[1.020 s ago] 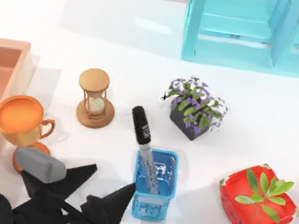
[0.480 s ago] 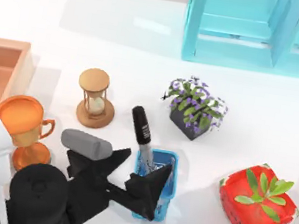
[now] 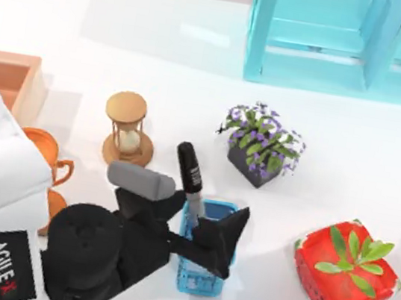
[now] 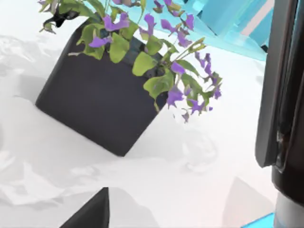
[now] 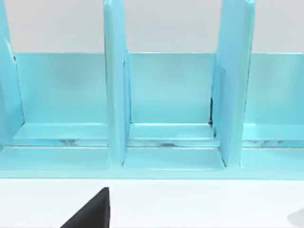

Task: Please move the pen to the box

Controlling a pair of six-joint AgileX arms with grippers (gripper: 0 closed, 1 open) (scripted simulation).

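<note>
Since a second ago my left gripper [image 3: 203, 224] has come up from the table's near edge to the pen [image 3: 191, 173], and my white arm now hides much of the trophy [image 3: 47, 153]. Pen stands tilted in the blue mesh holder [image 3: 200, 277], black cap up, unmoved. Fingers spread open, one on each side of the barrel, over the holder's rim; contact with the pen — cannot tell. Left wrist view: cap [image 4: 284, 95] close beside the camera, dark planter with purple flowers [image 4: 102, 95] beyond. Box [image 3: 11, 75] at far left, well apart, partly behind my arm. Hourglass [image 3: 128, 130] between box and pen. Red cube planter [image 3: 345, 268] right. Right wrist view faces a blue shelf [image 5: 161, 109].
</note>
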